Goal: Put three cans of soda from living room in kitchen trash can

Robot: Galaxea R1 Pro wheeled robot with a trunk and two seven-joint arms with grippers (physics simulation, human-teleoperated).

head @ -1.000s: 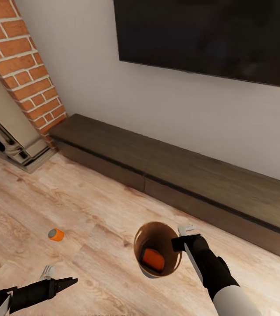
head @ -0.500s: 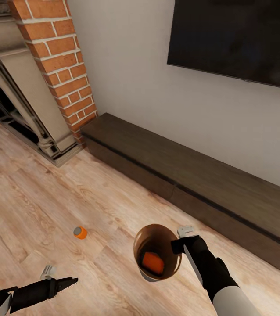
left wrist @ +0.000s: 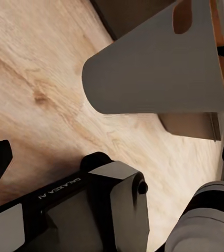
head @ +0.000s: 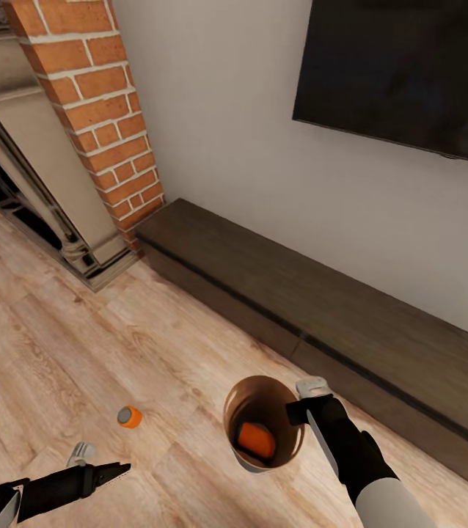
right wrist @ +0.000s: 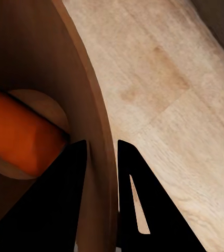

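We hold the trash can up off the wood floor with our right gripper. Its jaws are pinched on the can's rim, one inside and one outside. One orange soda can lies at the bottom of it. Another soda can lies on the floor to the left. Our left gripper is empty.

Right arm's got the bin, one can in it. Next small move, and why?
Probably lower the left gripper toward the can of soda lying on the floor just ahead of it. The right gripper pinches the tash can by its wall, one orange can already inside, so the left one looks free.
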